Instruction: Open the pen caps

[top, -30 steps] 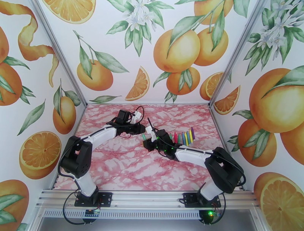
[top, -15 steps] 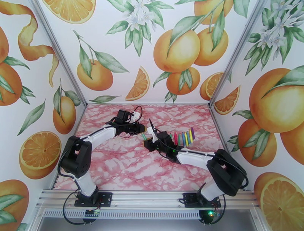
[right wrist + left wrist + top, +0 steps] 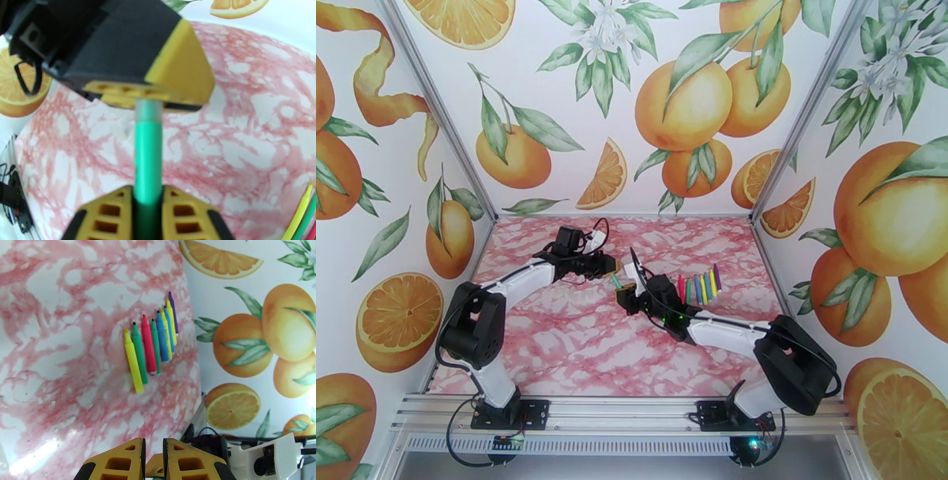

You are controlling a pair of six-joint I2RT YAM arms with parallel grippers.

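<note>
We have a thin green marker pen [image 3: 147, 158] stretched between the two arms, held up off the pink marbled worktop [image 3: 577, 347] and just to the left of the row of coloured marker pens [image 3: 699, 288]. The right tool [image 3: 147, 193] is clenched on the barrel. The left tool [image 3: 148, 98] is closed over the far end, where the paler green cap [image 3: 148, 110] disappears between its fingers. From the left wrist those fingers [image 3: 132, 461] stand almost together.

We judge this to be the start of the pull, with the cap not yet off.

Several things could go wrong from here:
- If the arms draw apart off the pen's axis, the cap may jam or the barrel may bend.
- If the right tool grips too lightly, the barrel will slide through it and the cap will stay on.
- If the cap gives suddenly, the right arm may lurch towards the row and scatter it.
- If the left tool has only a shallow hold, the cap could fall and roll away from the row.
</note>
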